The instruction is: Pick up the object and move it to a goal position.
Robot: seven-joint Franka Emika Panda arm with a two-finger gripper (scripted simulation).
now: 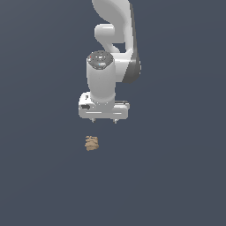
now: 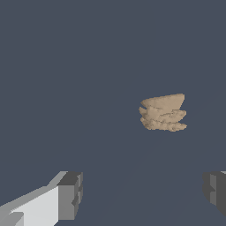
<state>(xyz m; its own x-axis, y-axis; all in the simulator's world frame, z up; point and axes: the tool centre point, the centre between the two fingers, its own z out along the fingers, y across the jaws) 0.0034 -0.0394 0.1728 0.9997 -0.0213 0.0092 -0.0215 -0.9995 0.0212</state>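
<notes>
You get flat, even, dim simulator light over a dark slate ground. Highlights shine on the arm (image 1: pixel 110 62) from above. Edges stay sharp, slightly jagged; no blur, glare or clear cast shadows.

The floor (image 1: pixel 39 185) is a flat, even slate-blue surface that fills both views edge to edge — no seams, marks or borders show on it. One thing lies on it: a small tan-brown block (image 1: pixel 92 143), lumpy and ridged in stacked layers. In the exterior view it sits a little to the left of centre, in the lower half of the picture. The wrist view shows the same block (image 2: pixel 163 113) alone on the bare floor (image 2: pixel 66 66) — its ridges run roughly level across it.
</notes>
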